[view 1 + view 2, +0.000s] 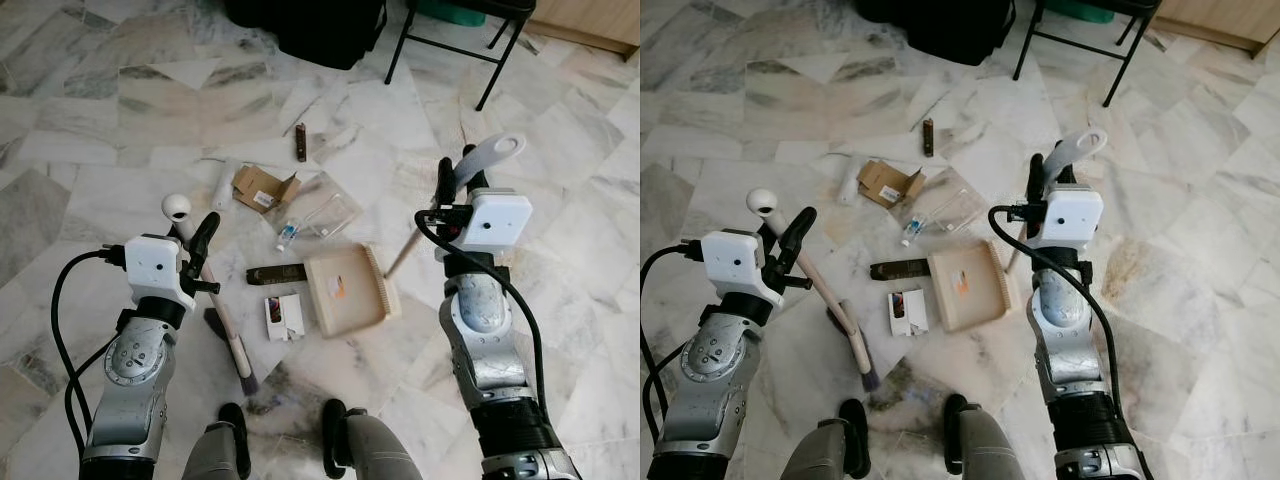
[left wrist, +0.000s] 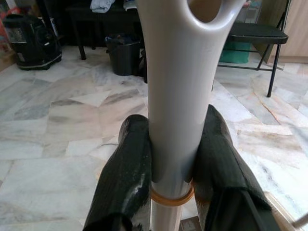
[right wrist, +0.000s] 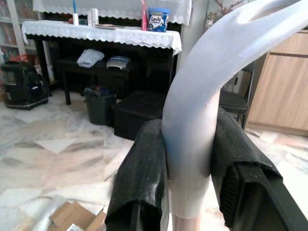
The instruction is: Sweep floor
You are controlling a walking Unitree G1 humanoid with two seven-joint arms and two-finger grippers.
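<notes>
Left hand (image 1: 203, 243): its two black fingers (image 2: 126, 178) are pressed against either side of the broom handle (image 2: 179, 91), pinching it just below the hanging hole.
Broom (image 1: 222, 322): slants from the left hand down to the marble floor (image 1: 120, 110), its dark bristle head (image 1: 244, 375) touching the floor near the robot's feet.
Right hand (image 1: 447, 189): pinches the grey top of the dustpan handle (image 3: 211, 82) between both fingers.
Dustpan (image 1: 343, 290): beige tray flat on the floor, below and to the inner side of the right hand, its stick rising to that hand.
Litter: between the two hands lie a torn cardboard box (image 1: 263, 188), clear plastic wrap (image 1: 325, 208), a small tube (image 1: 288, 234), a dark flat bar (image 1: 276, 274) and a small carton (image 1: 284, 316), the last two just beside the dustpan's edge.
Beyond the hands: a black folding chair (image 1: 455, 45) and a black bag (image 1: 320, 28).
</notes>
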